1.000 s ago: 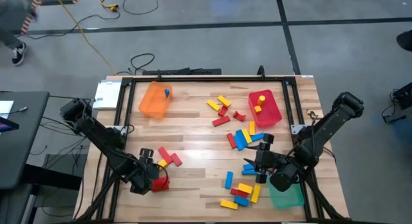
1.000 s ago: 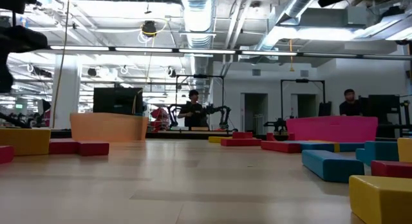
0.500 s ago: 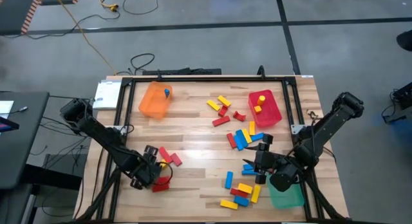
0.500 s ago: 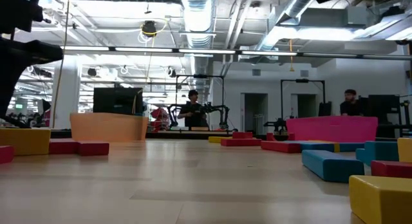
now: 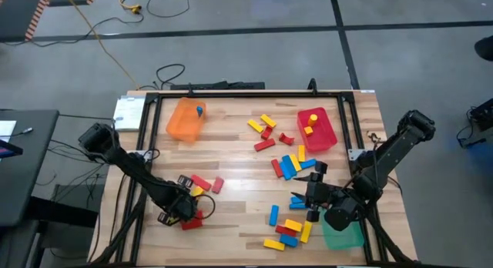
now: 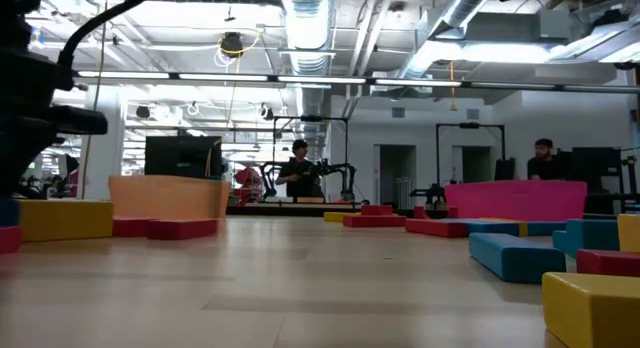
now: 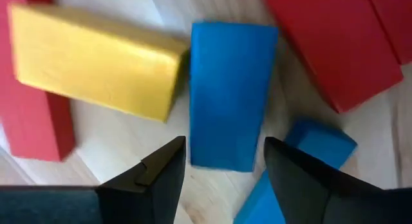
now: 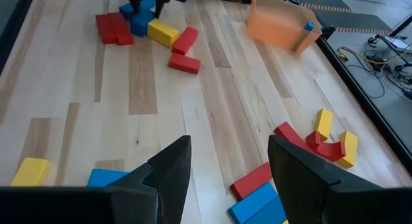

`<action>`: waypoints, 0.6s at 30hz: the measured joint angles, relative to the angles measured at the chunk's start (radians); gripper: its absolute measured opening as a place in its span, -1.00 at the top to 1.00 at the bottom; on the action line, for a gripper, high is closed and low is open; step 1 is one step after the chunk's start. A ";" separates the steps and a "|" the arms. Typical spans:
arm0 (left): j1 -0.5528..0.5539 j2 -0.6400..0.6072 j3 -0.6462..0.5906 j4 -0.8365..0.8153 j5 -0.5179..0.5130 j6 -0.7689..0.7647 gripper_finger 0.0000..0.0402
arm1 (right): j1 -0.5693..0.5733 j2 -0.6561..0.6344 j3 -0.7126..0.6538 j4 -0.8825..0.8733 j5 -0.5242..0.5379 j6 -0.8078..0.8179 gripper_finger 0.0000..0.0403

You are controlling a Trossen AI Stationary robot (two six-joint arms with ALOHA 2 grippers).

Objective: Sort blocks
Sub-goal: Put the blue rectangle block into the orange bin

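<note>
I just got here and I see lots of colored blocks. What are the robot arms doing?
Two robot arms are sorting blocks by color. The left gripper is open, right above a blue block in a small pile of red, yellow and blue ones near the table's front left. It isn't holding anything. The right gripper waits, open and empty, over the pile on the right. So far the orange tray holds one blue block, and the red tray holds two yellow ones. Most blocks lie loose on the table.

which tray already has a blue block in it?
The orange tray at the far left of the table: one blue block sits at its rim. The red tray holds only yellow ones.
</note>
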State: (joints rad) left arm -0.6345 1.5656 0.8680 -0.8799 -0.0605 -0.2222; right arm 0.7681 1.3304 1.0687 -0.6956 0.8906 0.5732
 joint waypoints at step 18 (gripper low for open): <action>0.020 -0.001 0.000 0.155 0.003 0.019 0.30 | 0.005 0.000 0.000 0.000 0.000 0.003 -0.10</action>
State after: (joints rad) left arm -0.6140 1.5642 0.8684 -0.7252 -0.0574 -0.2029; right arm 0.7734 1.3304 1.0683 -0.6959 0.8906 0.5758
